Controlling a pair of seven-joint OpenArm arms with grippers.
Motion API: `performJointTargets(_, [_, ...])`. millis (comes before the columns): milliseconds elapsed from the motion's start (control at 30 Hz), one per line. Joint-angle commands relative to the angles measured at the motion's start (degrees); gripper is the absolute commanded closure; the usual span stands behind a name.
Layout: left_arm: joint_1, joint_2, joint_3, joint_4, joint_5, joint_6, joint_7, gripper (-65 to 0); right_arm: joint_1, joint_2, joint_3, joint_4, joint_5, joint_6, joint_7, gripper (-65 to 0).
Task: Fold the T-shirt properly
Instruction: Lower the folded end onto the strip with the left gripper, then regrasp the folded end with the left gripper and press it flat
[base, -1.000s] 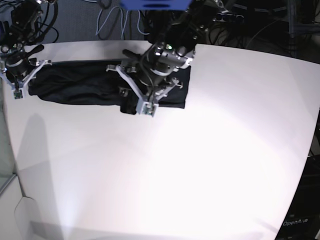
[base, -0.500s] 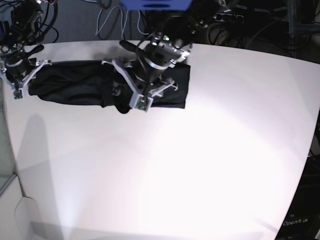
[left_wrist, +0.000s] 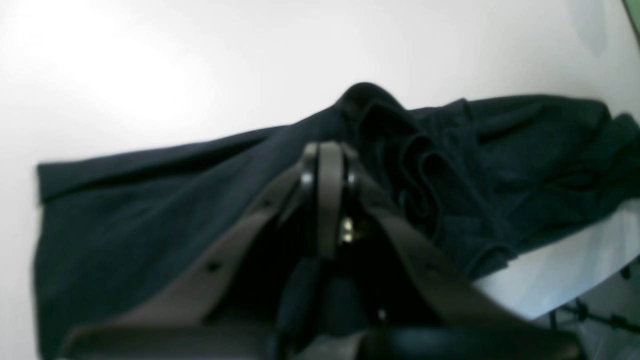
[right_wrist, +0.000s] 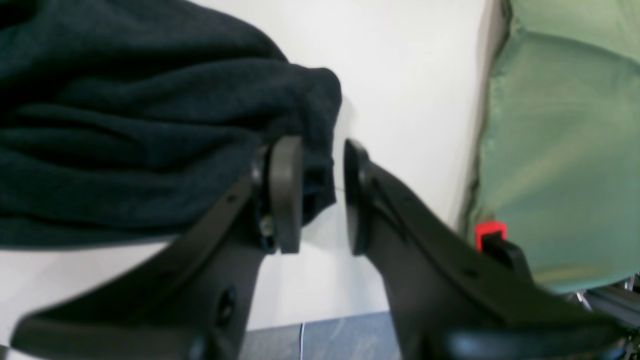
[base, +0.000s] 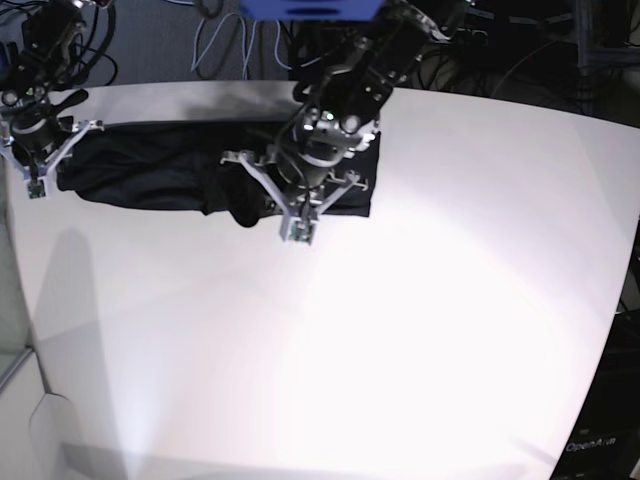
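Along the surface's far edge, my left claw (left_wrist: 322, 165) is pinched shut over the thin black long-sleeved T-shirt (left_wrist: 150, 200) while my right claw (right_wrist: 322, 195) stands narrowly parted at its end, so I'd confirm real fabric is caught before lifting.

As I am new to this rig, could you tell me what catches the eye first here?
The black T-shirt lies as a long rumpled band along the far edge of the white table. The left pincer hangs shut above its middle; the right pincer stands parted at its end.

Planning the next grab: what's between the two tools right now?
Only the T-shirt, lying as a long bunched band along the table's far edge from the right tool to the left tool; the base view shows it.
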Motion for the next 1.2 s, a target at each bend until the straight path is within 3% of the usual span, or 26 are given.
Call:
performJointTargets(0, [-0.4, 0.9, 0.2, 0.5, 0.2, -0.2, -1.1, 0.0, 0.1, 0.8, 0.2, 1.1, 0.3, -0.2, 0.8, -16.6])
performJointTargets(500, [-2.7, 3.9, 1.0, -5.0, 0.1, -0.6, -1.4, 0.0, 0.1, 0.9, 0.2, 1.1, 0.3, -0.2, 0.8, -16.6])
performJointTargets(633, [-6.3, 4.4, 5.9, -4.7, -3.4, -0.7, -1.4, 0.0, 0.1, 0.8, 0.2, 1.1, 0.3, -0.2, 0.8, -16.6])
performJointTargets(800, [-11.9, 0.3, 11.8, -1.7, -12.5, -0.7, -1.4, 0.0, 0.1, 0.8, 0.2, 1.1, 0.3, -0.2, 0.8, -16.6])
performJointTargets(933, [-12.8, -3.6, 11.6, 3.0, -15.9, -0.2, -1.3, 0.0, 0.1, 0.8, 0.2, 1.0, 0.3, -0.2, 0.8, -16.6])
performJointTargets(1067, [-10.4, -6.7, 6.4, 6.1, -16.1, -0.1, -0.8, 0.0, 0.1, 0.8, 0.2, 1.0, 0.3, -0.2, 0.8, -16.6])
performJointTargets(1167, [-6.6, -6.9, 0.9, 6.1, -15.7, -0.1, -0.7, 0.0, 0.1, 0.8, 0.2, 1.0, 0.3, -0.2, 0.8, -16.6])
